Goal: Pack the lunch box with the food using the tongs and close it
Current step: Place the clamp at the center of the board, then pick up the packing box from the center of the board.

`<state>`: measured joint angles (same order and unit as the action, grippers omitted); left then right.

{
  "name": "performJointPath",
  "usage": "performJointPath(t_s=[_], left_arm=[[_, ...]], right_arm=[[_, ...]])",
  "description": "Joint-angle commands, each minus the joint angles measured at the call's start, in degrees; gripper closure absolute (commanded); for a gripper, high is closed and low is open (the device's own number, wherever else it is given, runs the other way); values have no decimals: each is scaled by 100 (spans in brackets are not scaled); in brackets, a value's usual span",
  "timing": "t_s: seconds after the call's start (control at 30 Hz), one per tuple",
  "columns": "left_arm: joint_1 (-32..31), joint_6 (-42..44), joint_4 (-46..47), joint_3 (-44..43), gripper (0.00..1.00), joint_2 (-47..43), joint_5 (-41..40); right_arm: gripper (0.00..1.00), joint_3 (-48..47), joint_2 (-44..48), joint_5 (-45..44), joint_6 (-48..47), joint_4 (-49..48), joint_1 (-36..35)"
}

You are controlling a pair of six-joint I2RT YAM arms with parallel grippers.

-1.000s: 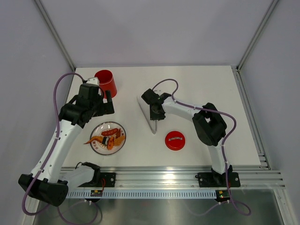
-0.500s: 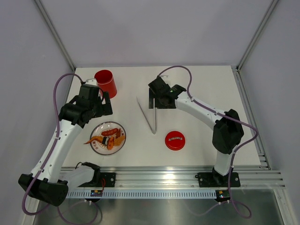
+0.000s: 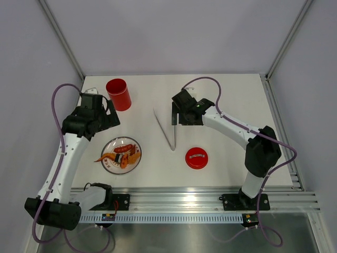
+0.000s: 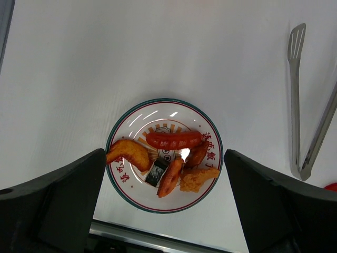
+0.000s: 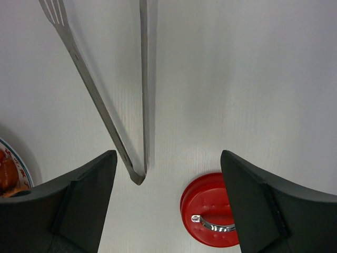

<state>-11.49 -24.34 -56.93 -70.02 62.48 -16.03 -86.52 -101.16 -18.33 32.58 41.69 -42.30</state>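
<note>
The tongs lie flat on the table in a narrow V, joined end nearest me; they also show in the wrist views. My right gripper hovers open just right of their tips, holding nothing. The red lunch box stands upright at the back left. Its lid lies on the table, silver handle up. The food sits on a patterned plate: a sausage, fried pieces, a black-and-white roll. My left gripper is open above the plate.
The aluminium rail runs along the near edge. Grey walls close in the left, back and right sides. The plate lies near the left arm; the lid lies between the tongs' joint and the right arm's base.
My right gripper has opened, let go of the tongs and risen; the tongs now lie flat. My left arm has pulled leftward, away from the lunch box.
</note>
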Motion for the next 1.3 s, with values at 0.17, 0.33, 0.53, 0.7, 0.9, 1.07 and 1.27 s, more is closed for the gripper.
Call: performJointPath(t_s=[0.17, 0.33, 0.53, 0.7, 0.9, 1.07, 1.27], left_arm=[[744, -361, 699, -758, 1, 720, 829], [1008, -773, 946, -1942, 12, 1949, 803], [1140, -959, 1078, -3121, 26, 3120, 786], [1368, -959, 1008, -3992, 25, 4147, 1005], [1491, -888, 876, -4459, 24, 4914, 1129], [1491, -862, 894, -4529, 35, 5362, 1137], [1500, -871, 920, -4311, 58, 5398, 1155]], right_arm=[[12, 118, 18, 136, -41, -205, -15], [12, 170, 114, 180, 29, -153, -15], [12, 425, 492, 102, 82, -74, -15], [12, 566, 747, 40, 117, 32, -23], [12, 698, 870, 84, 196, 67, -32], [12, 759, 888, 136, 275, 93, -41], [12, 742, 870, 128, 319, 111, -50]])
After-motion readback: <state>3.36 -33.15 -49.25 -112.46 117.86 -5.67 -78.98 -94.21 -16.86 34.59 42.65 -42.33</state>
